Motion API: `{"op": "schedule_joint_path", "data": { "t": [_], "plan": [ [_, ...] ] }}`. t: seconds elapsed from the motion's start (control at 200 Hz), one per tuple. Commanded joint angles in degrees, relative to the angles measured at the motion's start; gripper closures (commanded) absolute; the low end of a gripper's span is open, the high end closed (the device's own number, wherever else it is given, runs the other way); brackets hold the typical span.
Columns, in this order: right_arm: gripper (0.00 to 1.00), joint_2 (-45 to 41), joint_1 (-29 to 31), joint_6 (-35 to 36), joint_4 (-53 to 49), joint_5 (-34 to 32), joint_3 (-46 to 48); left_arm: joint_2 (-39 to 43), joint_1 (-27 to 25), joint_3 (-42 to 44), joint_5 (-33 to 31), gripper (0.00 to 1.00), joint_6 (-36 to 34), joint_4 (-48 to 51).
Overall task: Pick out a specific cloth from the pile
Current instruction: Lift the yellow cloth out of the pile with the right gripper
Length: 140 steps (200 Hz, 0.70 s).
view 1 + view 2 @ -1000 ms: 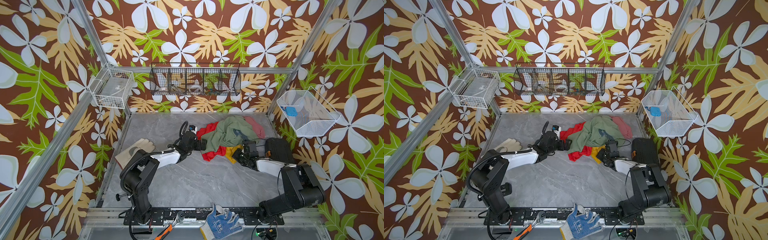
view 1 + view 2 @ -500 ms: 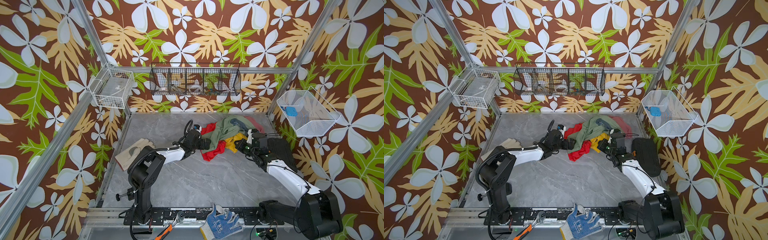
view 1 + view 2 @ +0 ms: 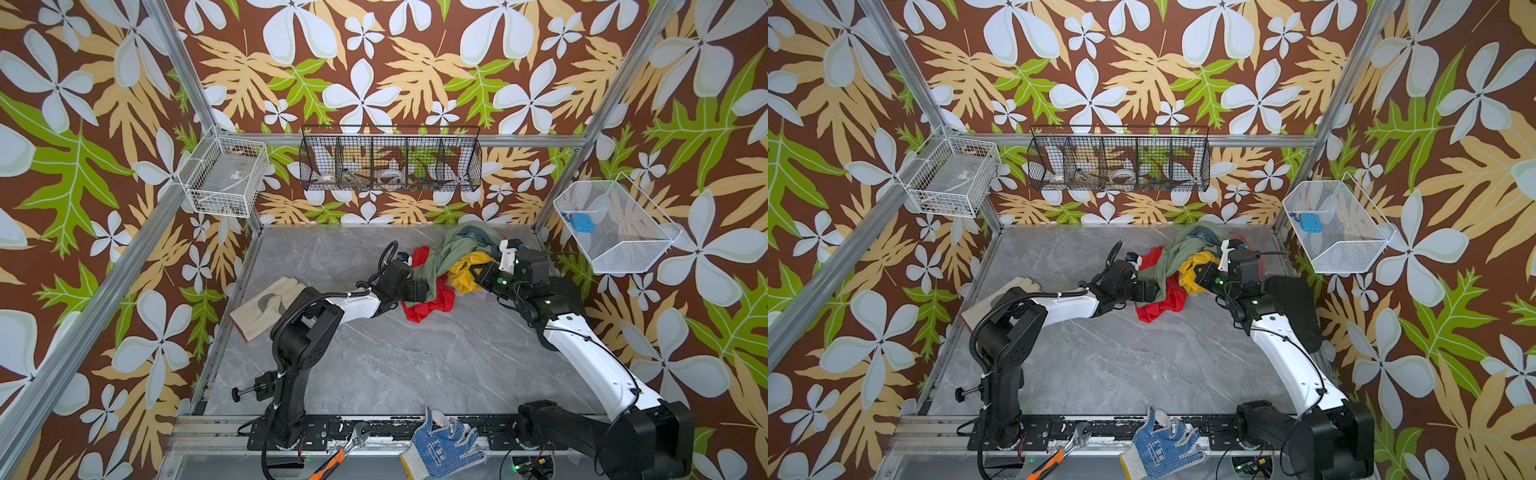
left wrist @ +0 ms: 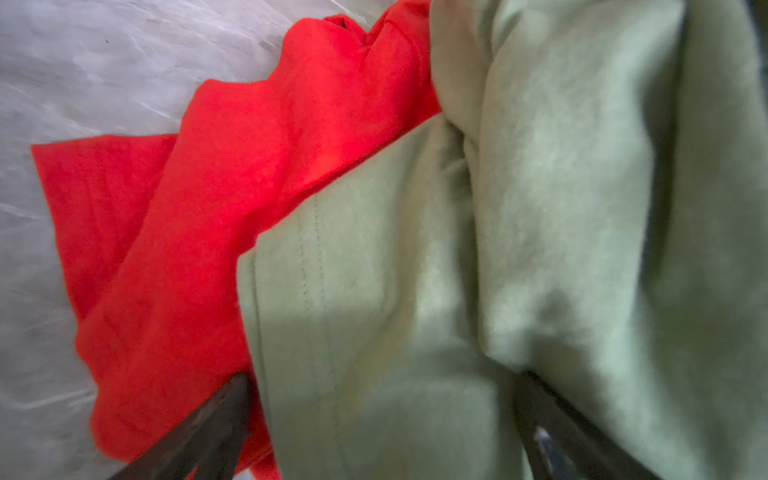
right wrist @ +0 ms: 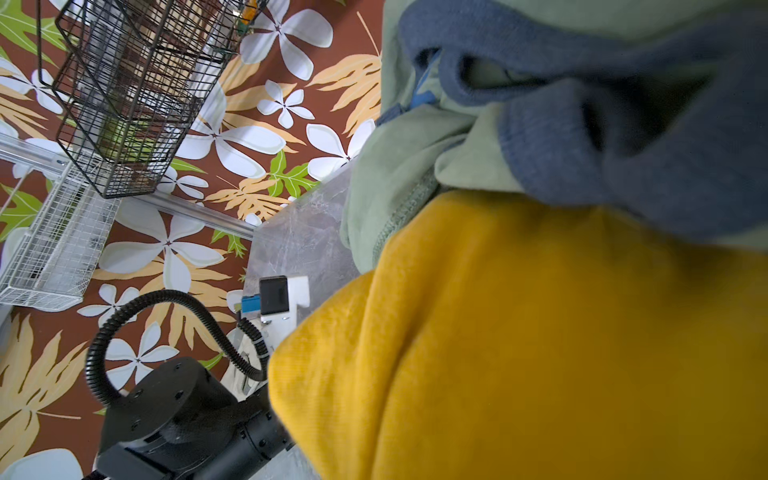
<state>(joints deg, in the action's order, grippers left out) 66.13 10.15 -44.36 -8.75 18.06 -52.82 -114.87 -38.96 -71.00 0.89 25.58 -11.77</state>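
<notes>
The pile [image 3: 451, 253] of olive-green, red [image 3: 432, 301] and grey-blue cloths lies at the back right of the table. The cloth [image 3: 467, 272] [image 3: 1192, 270] is mustard yellow and bunched at the pile's right edge. My right gripper [image 3: 476, 274] [image 3: 1200, 274] is shut on it. In the right wrist view the cloth [image 5: 519, 353] fills the lower right and hides the jaws. My left gripper [image 3: 422, 291] [image 4: 382, 415] is open. Its fingers [image 4: 208, 428] straddle an olive-green fold beside the red cloth [image 4: 208, 187].
A beige work glove [image 3: 266, 305] lies at the table's left edge. A blue dotted glove [image 3: 440, 446] and a wrench [image 3: 340, 453] rest on the front rail. A black wire basket [image 3: 390, 160] and white baskets [image 3: 226, 178] [image 3: 615, 228] hang on the walls.
My right arm has risen, lifting the yellow cloth at the pile's right. The pile has bunched toward the back. My left gripper has pushed further onto it.
</notes>
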Motion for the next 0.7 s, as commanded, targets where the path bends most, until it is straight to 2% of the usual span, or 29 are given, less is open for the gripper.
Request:
{"op": "schedule_joint_path", "data": {
  "t": [0.0, 0.215, 0.42, 0.696],
  "plan": [
    [1.00, -1.88, 0.13, 0.32, 3.86, 0.66, 0.53, -0.77, -0.15, -1.13, -0.25, 0.00, 0.37, 0.49],
    [1.00, -3.88, 0.13, 1.48, 4.87, 3.45, 1.69, -2.44, -0.33, -3.29, -0.09, 0.00, 0.53, 1.67],
    [1.00, -6.85, 0.08, 3.23, 3.47, 1.78, -0.40, -3.43, -0.33, -4.84, -0.56, 0.00, 0.61, 3.15],
    [1.00, -6.65, 0.10, 2.78, 3.18, 7.73, -3.64, -3.77, -0.42, -5.40, -0.97, 0.00, 0.95, 3.92]
  ]
}}
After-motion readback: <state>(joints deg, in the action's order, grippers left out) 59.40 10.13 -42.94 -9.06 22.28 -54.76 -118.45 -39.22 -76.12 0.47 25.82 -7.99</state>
